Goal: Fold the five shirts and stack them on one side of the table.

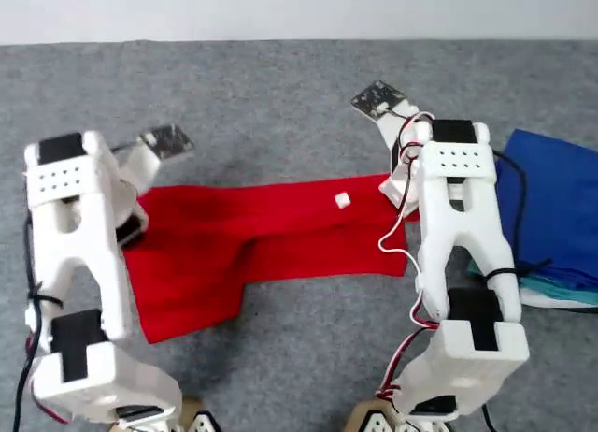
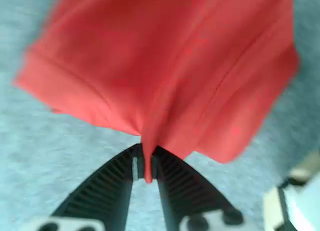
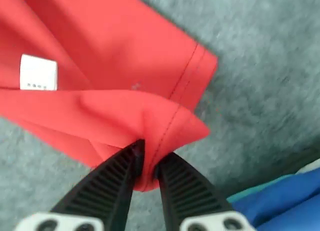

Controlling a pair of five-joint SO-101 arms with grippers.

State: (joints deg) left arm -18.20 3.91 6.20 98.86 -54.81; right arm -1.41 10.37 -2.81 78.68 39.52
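A red shirt (image 1: pixel 252 236) lies stretched across the grey table between the two arms, one sleeve hanging toward the front left. My left gripper (image 2: pixel 145 163) is shut on a pinched fold of the red shirt (image 2: pixel 170 66) at its left end, where the left arm (image 1: pixel 75 217) stands over it. My right gripper (image 3: pixel 146 166) is shut on the shirt's hem corner (image 3: pixel 165 126) at the right end, under the right arm (image 1: pixel 458 198). A small white label (image 1: pixel 342 200) shows on the cloth, the same label (image 3: pixel 38 72) seen in the right wrist view.
A stack of folded shirts, blue on top (image 1: pixel 551 208) with a teal one beneath (image 1: pixel 551 287), lies at the table's right edge beside the right arm. Bare grey carpet-like surface (image 1: pixel 280 95) stretches behind the shirt and in front of it.
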